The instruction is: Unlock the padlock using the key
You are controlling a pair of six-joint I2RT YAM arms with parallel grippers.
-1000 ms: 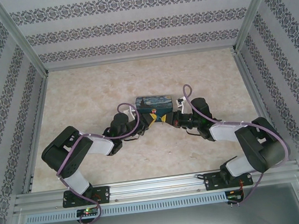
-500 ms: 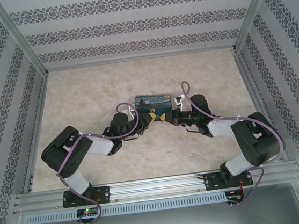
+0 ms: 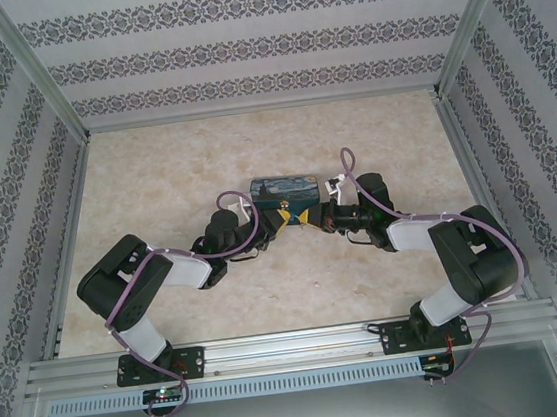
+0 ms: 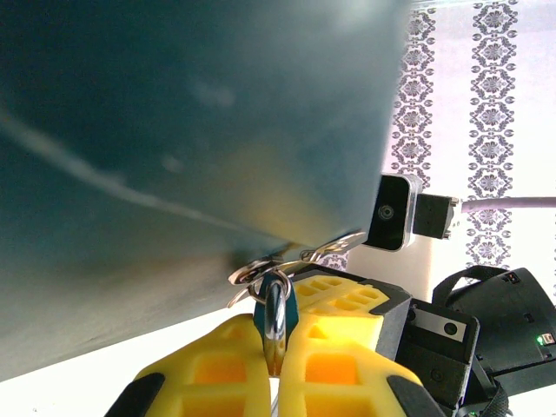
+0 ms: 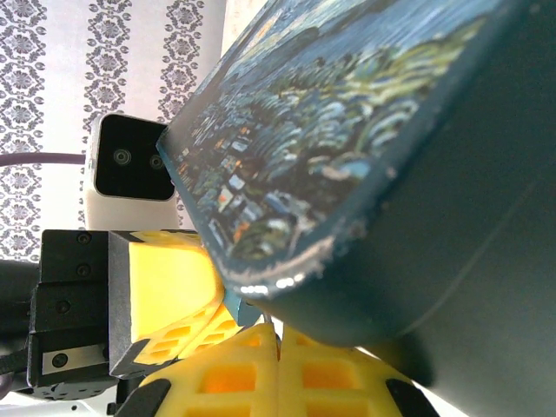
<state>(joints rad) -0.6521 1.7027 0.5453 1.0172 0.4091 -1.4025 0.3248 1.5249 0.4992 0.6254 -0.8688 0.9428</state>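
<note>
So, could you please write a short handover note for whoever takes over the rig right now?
Left gripper: shut on the padlock, which hangs at the front of the painted box.
Right gripper: fingers pressed together just under the box, beside the left one; the key is too small to make out.
Done: padlock gripped, both grippers at the lock.
To do: seat the key, turn it, open the padlock.
</note>
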